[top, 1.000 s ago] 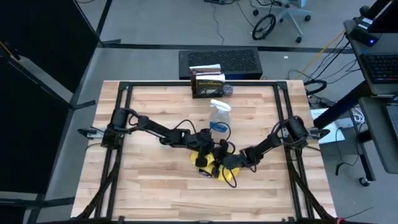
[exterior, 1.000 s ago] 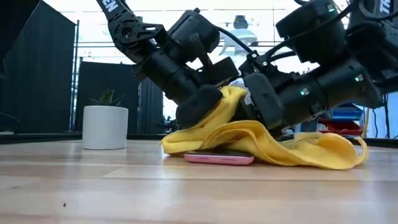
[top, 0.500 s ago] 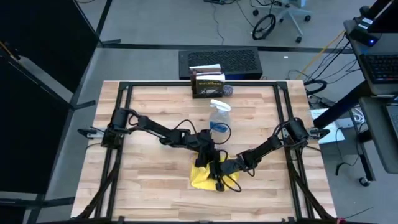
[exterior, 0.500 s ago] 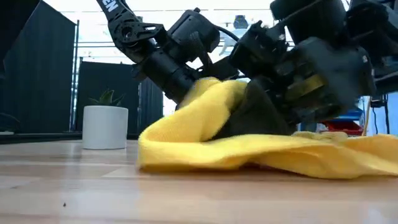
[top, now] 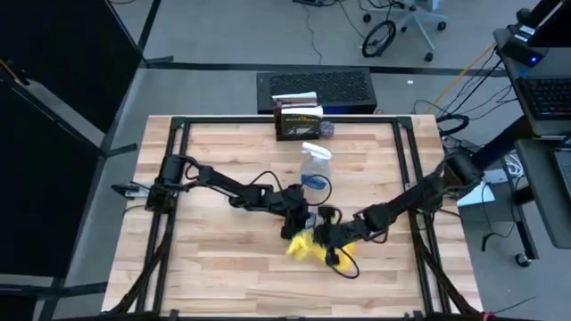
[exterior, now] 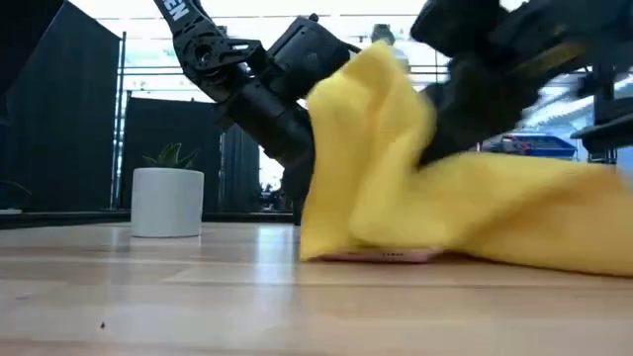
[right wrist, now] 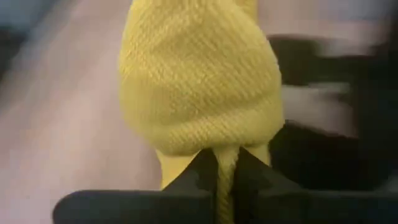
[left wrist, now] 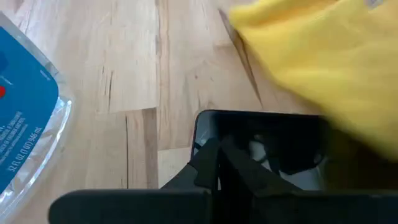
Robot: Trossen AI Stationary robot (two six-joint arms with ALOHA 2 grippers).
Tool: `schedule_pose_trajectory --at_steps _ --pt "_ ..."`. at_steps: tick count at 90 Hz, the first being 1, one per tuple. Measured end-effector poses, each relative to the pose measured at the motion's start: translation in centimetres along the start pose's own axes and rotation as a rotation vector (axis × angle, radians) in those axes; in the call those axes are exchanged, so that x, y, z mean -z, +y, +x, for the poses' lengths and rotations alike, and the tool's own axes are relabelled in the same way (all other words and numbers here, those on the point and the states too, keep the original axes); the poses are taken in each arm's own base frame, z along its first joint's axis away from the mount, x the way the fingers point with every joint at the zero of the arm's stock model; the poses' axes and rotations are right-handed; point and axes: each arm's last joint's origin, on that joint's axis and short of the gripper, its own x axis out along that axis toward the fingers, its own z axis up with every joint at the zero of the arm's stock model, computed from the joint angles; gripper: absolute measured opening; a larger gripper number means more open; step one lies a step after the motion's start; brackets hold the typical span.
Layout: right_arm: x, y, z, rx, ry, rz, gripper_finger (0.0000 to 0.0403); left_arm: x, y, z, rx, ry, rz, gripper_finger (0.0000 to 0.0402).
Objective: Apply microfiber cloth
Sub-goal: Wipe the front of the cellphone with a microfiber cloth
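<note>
Microfiber cloth [top: 308,247] now bunched, lifted off phone [left wrist: 261,140], right gripper [right wrist: 227,163] clamped.

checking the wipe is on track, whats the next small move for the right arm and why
Probably draw the microfiber cloth back across the phone. The right end effector pinches it bunched and lifted, part of the screen shows bare, and the left end effector presses on the phone.

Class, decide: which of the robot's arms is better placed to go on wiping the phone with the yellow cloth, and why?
Right. The right gripper pinches the bright yellow microfiber cloth over the pink smartphone. The left gripper, shut and holding nothing, rests at the phone's edge.
</note>
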Motion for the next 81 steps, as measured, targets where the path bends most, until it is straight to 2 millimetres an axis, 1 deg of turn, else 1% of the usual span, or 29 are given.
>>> schedule_pose_trajectory --at_steps 5,16,25,35,48,64,68,72,81 --pt "0.3 -0.5 0.9 0.085 -0.002 0.010 0.0002 0.0 0.0 0.0 -0.001 -0.003 0.000 0.0000" --pt "2.4 -0.9 3.6 0.125 0.077 0.049 0.0002 0.0 0.0 0.0 -0.004 -0.004 0.000 0.0000" --pt "3.6 -0.5 5.2 0.124 0.096 0.091 0.0002 0.0 0.0 0.0 -0.004 -0.003 0.000 0.0000" --pt "4.1 0.7 6.0 0.079 0.049 0.145 0.0002 0.0 0.0 0.0 -0.003 -0.001 0.001 0.0000" --pt "4.2 3.1 5.6 -0.149 0.033 0.143 0.0002 0.0 0.0 0.0 -0.001 -0.002 0.001 0.0000" --pt "4.3 4.4 4.9 -0.334 0.072 0.118 0.0002 0.0 0.0 0.0 0.010 -0.002 0.000 0.0000" --pt "4.2 4.7 4.4 -0.400 0.098 0.094 0.0002 0.0 0.0 0.0 0.009 -0.003 0.000 0.0000" --pt "3.9 4.8 3.9 -0.406 0.082 0.069 0.0002 0.0 -0.1 0.0 0.008 -0.005 0.001 0.0000" --pt "2.6 4.5 2.0 -0.419 0.061 0.034 0.0002 -0.2 -0.2 0.0 0.003 -0.008 0.004 0.0000"
